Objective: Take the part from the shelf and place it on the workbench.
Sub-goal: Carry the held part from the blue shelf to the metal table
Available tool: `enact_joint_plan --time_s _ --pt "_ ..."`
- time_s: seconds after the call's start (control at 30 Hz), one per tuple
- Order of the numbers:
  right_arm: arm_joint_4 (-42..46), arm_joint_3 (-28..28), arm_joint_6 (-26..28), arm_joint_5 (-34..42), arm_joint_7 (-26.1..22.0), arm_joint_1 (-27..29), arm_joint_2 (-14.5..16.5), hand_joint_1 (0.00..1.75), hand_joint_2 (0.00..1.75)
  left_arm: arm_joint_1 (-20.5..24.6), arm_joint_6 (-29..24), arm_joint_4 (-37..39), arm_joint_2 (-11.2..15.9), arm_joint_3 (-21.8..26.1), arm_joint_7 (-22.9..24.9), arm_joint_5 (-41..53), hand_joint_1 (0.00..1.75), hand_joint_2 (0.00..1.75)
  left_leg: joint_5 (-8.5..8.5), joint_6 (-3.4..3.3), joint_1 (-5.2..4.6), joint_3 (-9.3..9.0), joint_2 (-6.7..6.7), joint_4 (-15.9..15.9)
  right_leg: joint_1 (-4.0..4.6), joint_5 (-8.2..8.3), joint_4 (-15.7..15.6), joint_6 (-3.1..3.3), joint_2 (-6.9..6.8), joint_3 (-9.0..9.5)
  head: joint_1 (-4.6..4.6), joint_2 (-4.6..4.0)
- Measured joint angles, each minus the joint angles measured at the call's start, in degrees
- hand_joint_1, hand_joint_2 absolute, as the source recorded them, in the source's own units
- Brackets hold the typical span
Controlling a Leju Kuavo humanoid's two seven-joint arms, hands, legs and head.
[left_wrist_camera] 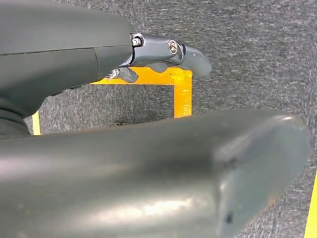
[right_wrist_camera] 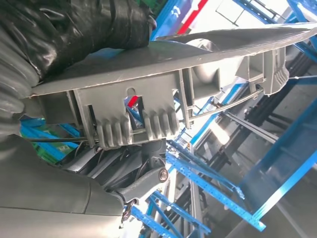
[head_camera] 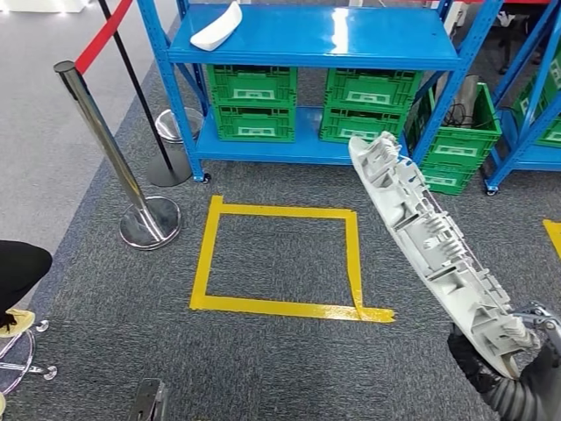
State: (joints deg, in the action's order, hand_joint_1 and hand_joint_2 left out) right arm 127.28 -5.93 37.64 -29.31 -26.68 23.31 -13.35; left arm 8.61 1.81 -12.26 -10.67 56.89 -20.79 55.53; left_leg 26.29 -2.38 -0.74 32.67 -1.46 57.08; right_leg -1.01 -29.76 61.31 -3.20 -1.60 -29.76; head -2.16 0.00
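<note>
My right hand (head_camera: 508,379) grips the near end of a long pale grey plastic part (head_camera: 429,235) at the lower right of the head view. The part slants up and away over the carpet toward the blue shelf (head_camera: 317,39), ribbed side up. In the right wrist view the part (right_wrist_camera: 157,64) runs across the picture between my dark fingers (right_wrist_camera: 67,29). A second white part (head_camera: 216,28) lies on the shelf's top board at its left end. My left hand (left_wrist_camera: 112,173) hangs over the carpet, fingers (left_wrist_camera: 160,49) held straight and apart from the thumb, holding nothing.
A yellow tape square (head_camera: 278,259) marks the carpet before the shelf. Green crates (head_camera: 252,101) fill the lower shelf, and more stand at the right (head_camera: 457,140). A chrome post (head_camera: 112,153) with a red belt stands at left. A chrome stool base (head_camera: 20,360) sits at the near left.
</note>
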Motion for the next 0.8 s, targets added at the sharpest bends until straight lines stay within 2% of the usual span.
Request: enact_joint_plan --time_s 0.03,0.07,0.13,0.17,0.2,0.23,0.3,0.33,0.37,0.4,0.43,0.5,0.53,0.57,0.63,0.67,0.7,0.77,0.8 --pt "0.0 0.0 -0.2 0.3 -0.1 -0.3 0.0 1.75 1.75 0.1 0.0 0.0 0.0 -0.1 0.0 0.0 0.00 0.00 -0.15 0.27 -0.13 0.21 -0.19 0.3 0.12 -0.54 -2.8 0.13 -0.44 1.72 0.00 0.00" --pt "0.0 0.1 -0.4 0.6 -0.2 -0.5 0.0 1.75 1.75 0.1 0.0 0.0 0.0 -0.2 0.0 -0.1 0.00 0.00 -0.34 0.56 -0.22 0.37 -0.43 0.5 0.27 -1.17 -4.0 0.36 -0.58 2.20 -0.01 0.00" --pt "0.0 0.2 -0.6 0.9 -0.2 -0.6 0.0 1.75 1.75 0.2 0.0 0.0 0.0 -0.6 0.0 -0.1 0.00 0.00 -0.46 1.15 -0.14 0.55 -0.79 0.9 0.23 -0.93 -4.4 1.28 -0.08 1.59 -0.05 0.00" --pt "0.0 0.2 -0.7 0.9 -0.3 -0.6 0.0 1.75 1.75 0.2 0.0 0.0 0.0 -0.7 0.0 -0.1 0.00 0.00 0.18 1.49 -0.04 0.78 -0.64 1.5 0.16 -0.66 -4.4 1.82 0.22 1.28 0.01 0.00" --pt "0.0 0.2 -0.7 1.0 -0.3 -0.7 0.0 1.75 1.75 0.2 0.0 0.0 0.0 -0.9 0.0 -0.1 0.00 0.00 1.55 1.85 0.07 1.32 -0.28 3.0 0.06 -0.34 -4.5 2.37 0.49 1.16 0.11 0.00" --pt "0.0 0.3 -0.7 1.0 -0.4 -0.7 0.0 1.75 1.75 0.3 0.0 0.0 0.0 -0.9 0.0 -0.1 0.00 0.00 3.64 2.20 0.22 2.29 0.20 5.6 0.01 0.02 -4.5 2.77 0.81 0.97 0.24 0.00" --pt "0.0 0.3 -0.7 1.1 -0.5 -0.7 0.0 1.75 1.75 0.3 0.0 0.0 0.0 -1.0 0.0 -0.1 0.00 0.00 8.00 2.61 0.47 4.84 0.75 13.2 0.07 0.66 -4.4 3.12 1.66 0.33 0.42 0.00" --pt "0.0 0.3 -0.7 1.1 -0.6 -0.7 0.0 1.75 1.75 0.3 0.0 0.0 0.0 -1.0 0.0 -0.1 0.00 0.00 9.05 2.65 0.53 5.67 0.83 16.2 0.10 0.92 -4.2 3.14 2.20 -0.08 0.43 0.00" --pt "0.0 0.3 -0.6 1.1 -0.6 -0.6 0.0 1.75 1.75 0.3 0.0 0.0 0.0 -1.0 0.0 -0.1 0.00 0.00 8.88 2.58 0.56 5.67 0.91 17.2 0.15 1.09 -4.1 3.11 2.75 -0.41 0.43 0.00" --pt "0.0 0.3 -0.6 1.1 -0.7 -0.5 0.0 1.75 1.75 0.3 -0.1 0.0 0.0 -1.0 0.0 -0.1 0.00 0.00 7.62 2.39 0.56 4.71 1.09 16.0 0.20 1.20 -3.9 3.07 3.34 -0.65 0.44 0.00" --pt "0.1 0.3 -0.6 1.1 -0.8 -0.3 0.0 1.75 1.75 0.3 -0.1 0.0 0.0 -1.0 0.0 -0.1 0.00 0.00 5.57 2.03 0.55 2.82 1.65 12.7 0.26 1.25 -3.8 3.02 3.93 -0.77 0.44 0.00" --pt "0.3 0.5 -0.6 1.1 -1.1 -0.2 0.0 1.75 1.75 0.3 -0.3 0.0 0.1 -1.1 0.0 -0.1 0.00 0.00 2.66 1.09 0.59 -1.13 4.08 5.1 0.30 1.40 -3.5 2.79 5.09 -1.08 0.31 0.00" --pt "0.4 0.6 -0.5 1.2 -1.2 -0.2 0.0 1.75 1.75 0.3 -0.4 0.0 0.1 -1.1 0.0 -0.1 0.00 0.00 2.06 0.78 0.58 -2.37 5.14 2.5 0.18 1.61 -3.5 2.46 5.70 -1.33 0.35 0.00" --pt "0.6 0.8 -0.5 1.2 -1.3 -0.2 0.0 1.75 1.75 0.3 -0.4 0.0 0.1 -1.1 0.0 -0.1 0.00 0.00 2.09 0.60 0.54 -2.87 5.70 1.4 -0.02 1.89 -3.6 2.05 6.32 -1.64 0.40 0.00" --pt "0.9 1.2 -0.5 1.3 -1.4 0.0 0.0 1.75 1.75 0.4 -0.5 0.0 0.0 -1.3 0.0 -0.1 0.00 0.00 1.89 0.52 0.51 -3.13 4.82 0.2 -0.30 2.35 -3.7 1.18 7.29 -2.20 0.65 0.00" --pt "1.0 1.4 -0.4 1.4 -1.4 0.1 0.0 1.75 1.75 0.6 -0.6 0.0 0.0 -1.4 0.0 -0.1 0.00 0.00 1.70 0.35 0.59 -3.26 4.10 -0.5 -0.24 2.12 -3.5 0.88 6.67 -2.67 0.61 0.00" --pt "1.2 1.5 -0.4 1.4 -1.5 0.2 0.0 1.75 1.75 0.8 -0.6 0.0 -0.1 -1.4 0.0 -0.1 0.00 0.00 1.49 0.15 0.71 -3.38 3.35 -1.2 -0.15 1.30 -2.4 0.61 5.51 -3.41 0.46 0.00" --pt "1.3 1.6 -0.4 1.4 -1.6 0.1 0.0 1.75 1.75 1.0 -0.6 0.0 -0.1 -1.6 0.0 -0.1 0.00 0.00 1.17 -0.15 0.80 -3.31 1.84 -1.7 -0.10 -1.91 3.2 0.05 2.75 -6.25 0.17 0.00" --pt "1.3 1.6 -0.4 1.5 -1.6 0.0 0.0 1.75 1.75 0.9 -0.6 0.0 -0.1 -1.6 0.0 -0.1 0.00 0.00 1.14 -0.20 0.77 -3.14 1.10 -1.6 -0.17 -3.67 7.2 -0.24 2.19 -8.00 0.05 0.00"
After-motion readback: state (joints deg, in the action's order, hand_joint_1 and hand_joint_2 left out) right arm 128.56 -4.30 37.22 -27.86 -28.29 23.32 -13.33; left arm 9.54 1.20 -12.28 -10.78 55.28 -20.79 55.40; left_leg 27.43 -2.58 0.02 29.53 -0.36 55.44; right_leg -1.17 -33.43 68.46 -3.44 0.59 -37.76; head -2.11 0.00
